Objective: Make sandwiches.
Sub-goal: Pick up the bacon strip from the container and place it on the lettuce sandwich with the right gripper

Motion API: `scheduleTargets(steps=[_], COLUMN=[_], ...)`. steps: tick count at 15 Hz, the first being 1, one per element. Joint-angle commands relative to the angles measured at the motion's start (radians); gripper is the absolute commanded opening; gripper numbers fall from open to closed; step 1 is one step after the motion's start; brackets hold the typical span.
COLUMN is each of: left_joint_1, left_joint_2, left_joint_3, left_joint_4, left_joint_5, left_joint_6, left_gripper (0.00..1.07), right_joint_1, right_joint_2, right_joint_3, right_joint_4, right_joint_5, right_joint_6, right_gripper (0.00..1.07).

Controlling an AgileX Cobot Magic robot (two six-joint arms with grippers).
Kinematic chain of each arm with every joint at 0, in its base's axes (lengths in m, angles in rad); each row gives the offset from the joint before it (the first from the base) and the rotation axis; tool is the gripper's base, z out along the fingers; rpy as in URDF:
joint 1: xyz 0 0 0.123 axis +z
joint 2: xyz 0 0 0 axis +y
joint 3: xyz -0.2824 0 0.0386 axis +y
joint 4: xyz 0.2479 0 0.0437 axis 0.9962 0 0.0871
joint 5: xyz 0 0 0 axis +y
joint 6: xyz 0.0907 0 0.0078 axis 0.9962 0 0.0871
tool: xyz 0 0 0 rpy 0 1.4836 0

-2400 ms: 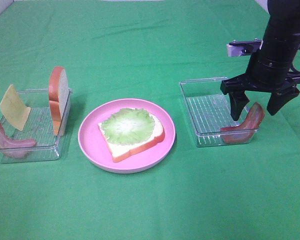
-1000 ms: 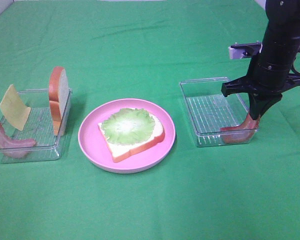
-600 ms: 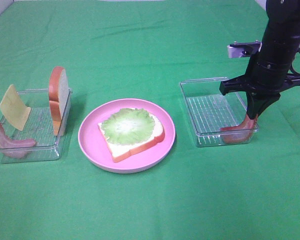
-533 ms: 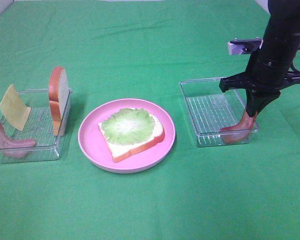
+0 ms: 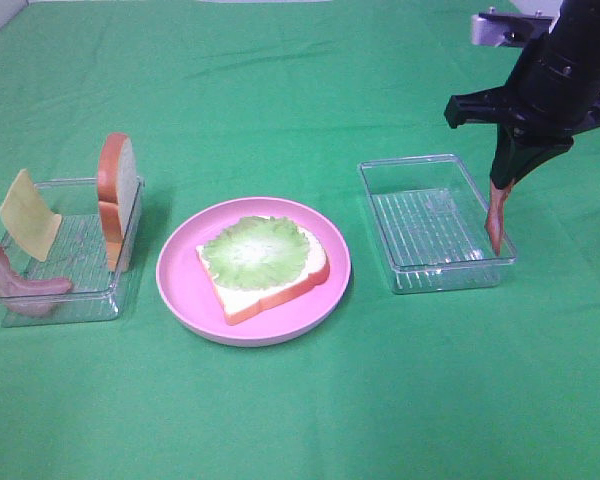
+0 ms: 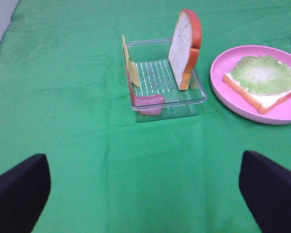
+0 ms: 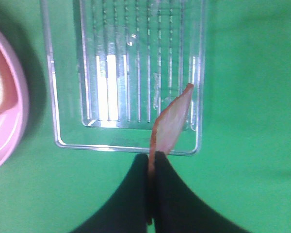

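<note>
Sandwich bread with green lettuce (image 5: 263, 262) lay on a round pink plate (image 5: 180, 278); right hand (image 5: 502, 182) pinched a red-brown bacon strip (image 5: 495, 218); left hand (image 6: 145, 194) stayed out spread.

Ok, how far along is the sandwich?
Done: the bottom slice with lettuce sits on the plate. In hand: the right gripper is shut on a bacon strip, which hangs over the right tray. Left: lay that bacon, then the cheese and the upright slice from the left tray. A second bacon strip lies there too.
</note>
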Motion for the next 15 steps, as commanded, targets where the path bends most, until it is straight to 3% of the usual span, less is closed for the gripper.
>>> scheduleTargets(steps=[1,5,15], left_joint_1=[-0.004,-0.004,-0.004], left_joint_2=[0.0,0.0,0.0], left_joint_3=[0.002,0.002,0.002], left_joint_4=[0.004,0.004,0.004], left_joint_5=[0.002,0.002,0.002], left_joint_6=[-0.004,-0.004,-0.004], left_gripper=[1.0,1.0,1.0], right_joint_1=[0.0,0.023,0.373], right_joint_2=[-0.061,-0.118,-0.12], right_joint_3=[0.004,0.004,0.003], right_joint_4=[0.097,0.199,0.216], right_joint_5=[0.012,0.029,-0.077], right_joint_6=[-0.064,-0.13,-0.131], right_gripper=[0.0,0.0,0.0])
